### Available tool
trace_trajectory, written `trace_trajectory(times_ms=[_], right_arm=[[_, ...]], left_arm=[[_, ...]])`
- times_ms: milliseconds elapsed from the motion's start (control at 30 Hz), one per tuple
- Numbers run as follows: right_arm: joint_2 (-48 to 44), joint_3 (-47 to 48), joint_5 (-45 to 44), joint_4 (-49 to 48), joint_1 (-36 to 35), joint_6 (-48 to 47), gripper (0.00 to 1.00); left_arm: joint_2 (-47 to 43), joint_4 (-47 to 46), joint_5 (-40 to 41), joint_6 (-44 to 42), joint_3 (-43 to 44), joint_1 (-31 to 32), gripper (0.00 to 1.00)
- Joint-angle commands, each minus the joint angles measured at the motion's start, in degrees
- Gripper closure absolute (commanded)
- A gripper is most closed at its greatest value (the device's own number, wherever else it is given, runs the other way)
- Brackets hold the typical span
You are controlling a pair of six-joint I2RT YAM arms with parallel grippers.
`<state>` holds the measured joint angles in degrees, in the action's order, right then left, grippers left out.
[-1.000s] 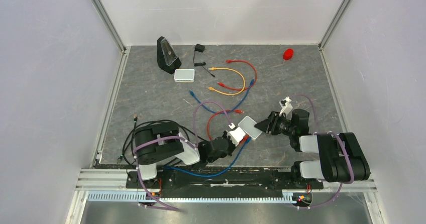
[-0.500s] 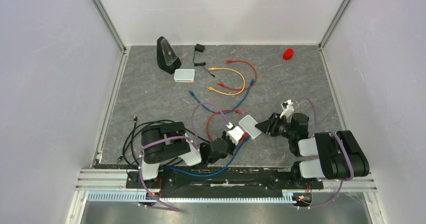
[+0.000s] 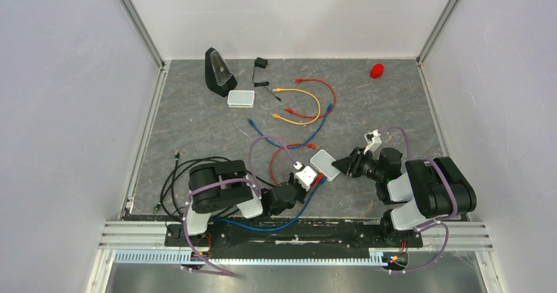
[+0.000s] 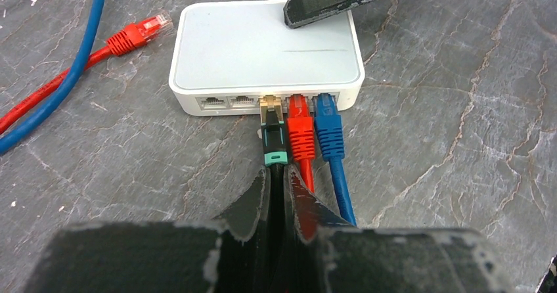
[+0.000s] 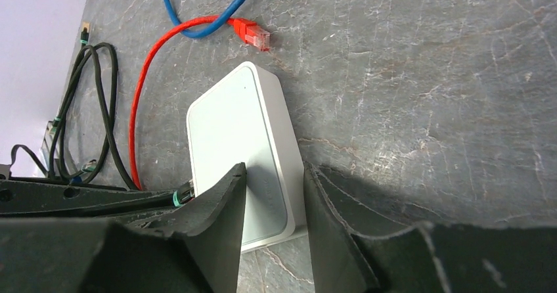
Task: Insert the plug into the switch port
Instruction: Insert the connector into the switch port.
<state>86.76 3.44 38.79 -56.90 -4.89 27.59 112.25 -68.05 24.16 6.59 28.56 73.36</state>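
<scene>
The switch (image 3: 323, 163) is a small white box lying near the table's front. Its port row (image 4: 263, 100) faces my left gripper (image 4: 276, 175). That gripper is shut on a black cable just behind its teal-ringed plug (image 4: 273, 132). The plug's gold tip sits in the third port from the left, beside a red plug (image 4: 299, 125) and a blue plug (image 4: 328, 125) in the neighbouring ports. My right gripper (image 5: 273, 168) straddles the switch's far end (image 5: 236, 135). It is open, with one finger over the top and the other finger beside the side wall.
A loose red plug (image 4: 141, 33) and a blue cable (image 4: 72, 63) lie left of the switch. Further back are a black wedge device (image 3: 219, 71), a second white box (image 3: 240, 98), orange and red cables (image 3: 303, 106) and a red object (image 3: 376, 70). Black cable coils (image 3: 172, 175) lie at the left.
The right gripper has shifted slightly left at the switch's end and its jaws have narrowed. The switch and the left gripper have shifted slightly left.
</scene>
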Motion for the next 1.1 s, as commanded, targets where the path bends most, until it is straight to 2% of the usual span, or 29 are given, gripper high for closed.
trace_trajectory(times_ms=[0,167,367,633,800,933,1067], right_arm=[[3.0,-4.9,11.72,11.03,-6.05,1.23,0.63],[4.17,-6.29,12.63,8.3,-8.64,2.83,0.63],[2.78,-6.89,11.22,11.1,-11.78,2.1,0.64],[3.4,-6.13,11.13,12.1,-14.33,0.88,0.64],[4.24,-5.56,11.4,10.48,-15.82,2.23,0.64],[3.87,-6.07,11.04,7.11,-16.21,5.26,0.65],[-0.16,-4.8,8.76,7.71,-14.48,8.34,0.6]], left_arm=[[2.6,-1.51,-0.35,-1.86,1.79,0.02,0.98],[2.45,-1.13,-0.41,-4.81,3.83,-0.19,0.98],[1.84,-0.67,-3.35,-5.86,5.22,-2.65,0.98],[-2.59,4.59,-12.55,-6.51,5.87,-6.83,0.98],[-1.92,6.27,-17.36,-9.66,6.34,-7.6,0.98],[-1.13,5.61,-17.71,-8.65,6.05,-7.58,0.98],[-3.58,5.03,-15.96,-8.96,3.55,-7.6,0.98]])
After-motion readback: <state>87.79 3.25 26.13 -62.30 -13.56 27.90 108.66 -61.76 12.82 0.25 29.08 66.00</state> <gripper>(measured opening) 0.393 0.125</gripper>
